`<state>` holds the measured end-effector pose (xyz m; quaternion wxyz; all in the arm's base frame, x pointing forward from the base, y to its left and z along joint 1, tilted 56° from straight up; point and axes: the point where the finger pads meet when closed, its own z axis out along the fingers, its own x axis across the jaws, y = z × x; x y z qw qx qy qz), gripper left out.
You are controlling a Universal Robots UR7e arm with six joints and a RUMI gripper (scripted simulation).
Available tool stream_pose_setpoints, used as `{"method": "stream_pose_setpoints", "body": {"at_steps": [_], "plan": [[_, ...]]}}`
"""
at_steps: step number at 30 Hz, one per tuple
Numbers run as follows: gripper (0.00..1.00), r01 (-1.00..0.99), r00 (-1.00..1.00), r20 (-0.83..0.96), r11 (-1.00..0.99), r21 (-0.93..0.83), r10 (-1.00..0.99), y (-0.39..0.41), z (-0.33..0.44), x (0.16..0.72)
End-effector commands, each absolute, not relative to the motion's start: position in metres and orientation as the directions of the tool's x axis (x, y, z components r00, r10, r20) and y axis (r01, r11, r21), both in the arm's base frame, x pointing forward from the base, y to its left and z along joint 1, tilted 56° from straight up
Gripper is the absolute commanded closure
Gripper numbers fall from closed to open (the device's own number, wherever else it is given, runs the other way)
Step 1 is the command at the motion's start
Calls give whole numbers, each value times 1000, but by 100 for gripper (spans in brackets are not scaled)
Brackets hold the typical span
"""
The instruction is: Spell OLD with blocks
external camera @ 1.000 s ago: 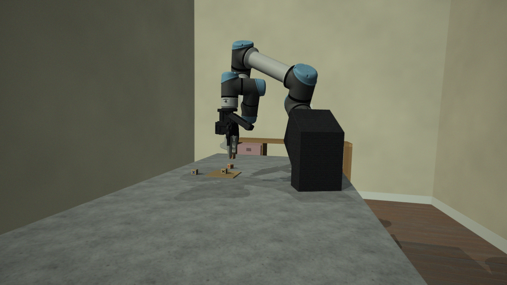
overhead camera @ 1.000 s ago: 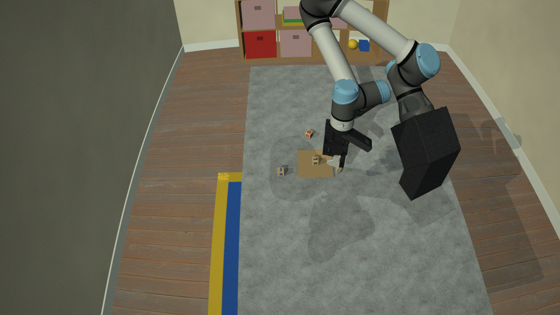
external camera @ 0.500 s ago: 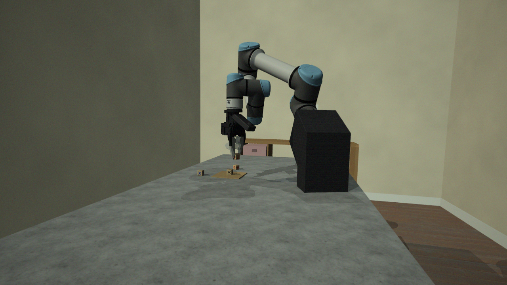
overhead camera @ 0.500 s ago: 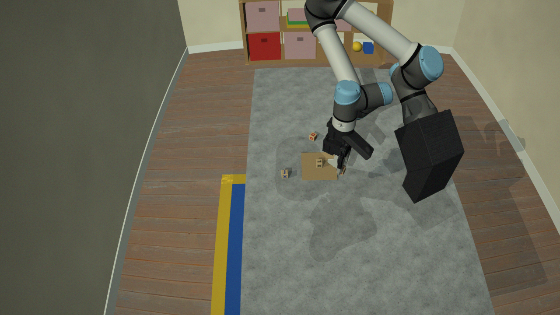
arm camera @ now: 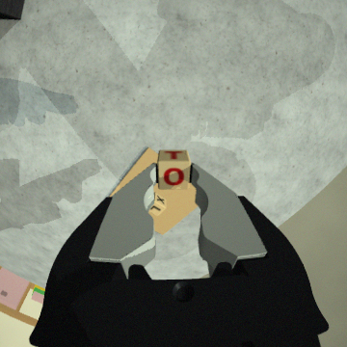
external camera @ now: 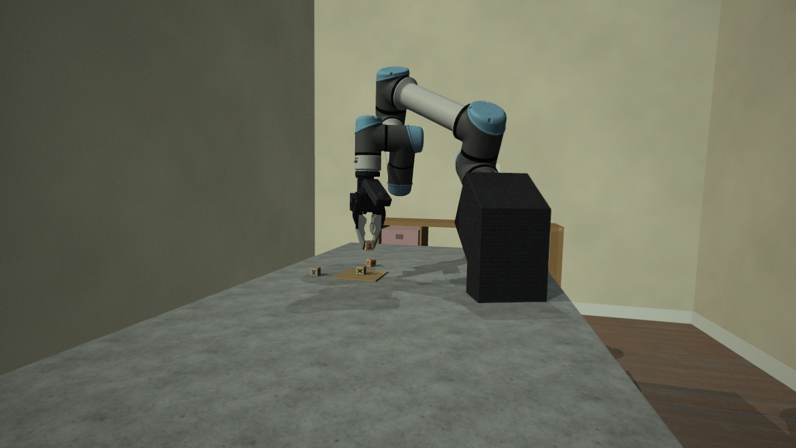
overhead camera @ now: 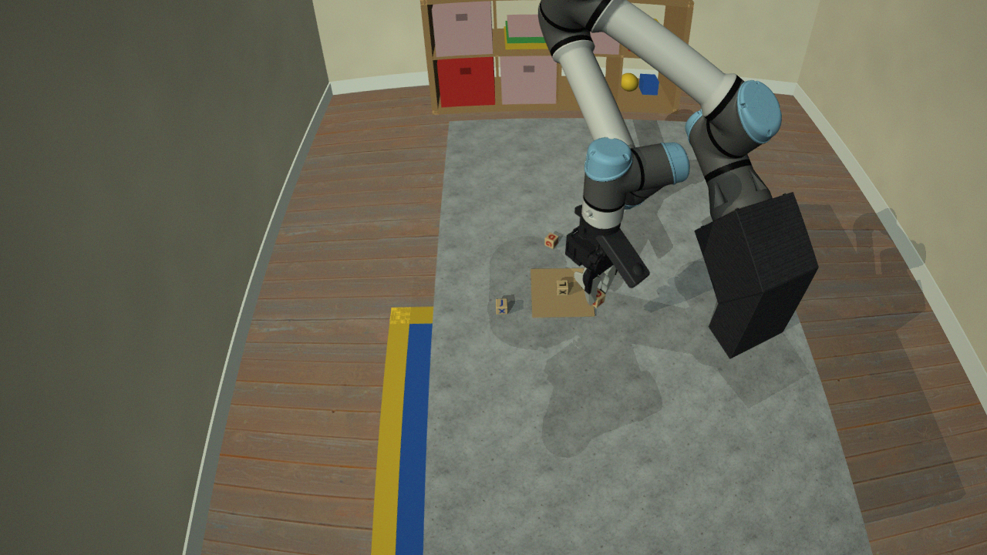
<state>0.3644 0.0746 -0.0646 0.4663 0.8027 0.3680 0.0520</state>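
The arm reaches down over the mat (overhead camera: 545, 304) (external camera: 347, 275) (arm camera: 173, 217), its gripper (overhead camera: 597, 293) (external camera: 367, 245) (arm camera: 173, 165) nearly closed, pinching a red-lettered block (overhead camera: 598, 298) (external camera: 369, 245) (arm camera: 173, 175) in the air; dark housing hides part of the fingers from above, and that block's far sides are out of sight; its O and T show in the wrist view, while a black-lettered block (overhead camera: 562, 287) (external camera: 360, 270) (arm camera: 157, 204) sits on the mat

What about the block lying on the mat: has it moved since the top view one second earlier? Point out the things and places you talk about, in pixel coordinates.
No. The block (overhead camera: 562, 287) (external camera: 360, 270) (arm camera: 157, 205) keeps its place on the mat (overhead camera: 545, 304) (external camera: 346, 275) (arm camera: 174, 212), shifting toward none of its edges.
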Motion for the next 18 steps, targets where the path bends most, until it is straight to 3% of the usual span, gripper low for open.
{"method": "stream_pose_setpoints", "body": {"at_steps": [1, 18], "plan": [[95, 436, 796, -153, -379, 817, 586, 75, -62, 368], [95, 99, 902, 171, -574, 813, 397, 75, -52, 378]]}}
